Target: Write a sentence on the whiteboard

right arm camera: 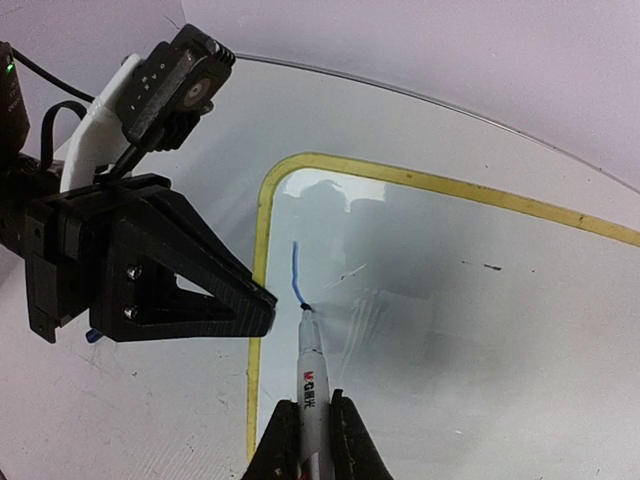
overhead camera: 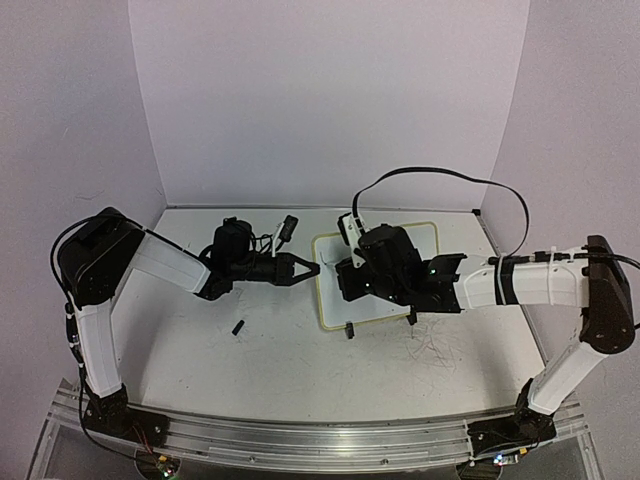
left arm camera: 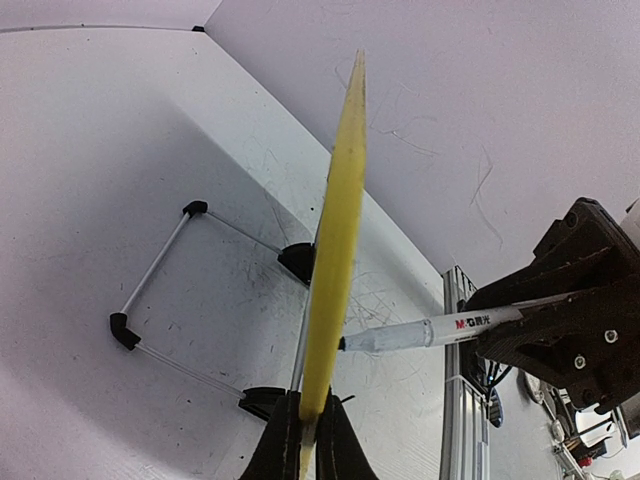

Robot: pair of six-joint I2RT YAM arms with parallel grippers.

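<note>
Two tools meet at our small white board with a thin yellow frame on the grey counter. Our left tool pinches its left edge. Our right tool grips a white marker pen, tip on a short blue line.

Rectangular glossy white whiteboard: pale-yellow frame, black clips. Short blue stroke on its surface. Slim white plastic marker: red-and-black lettering, dark tip. Left end effector and right end effector: black. Grey-white counter: faint dark scribbles.
</note>
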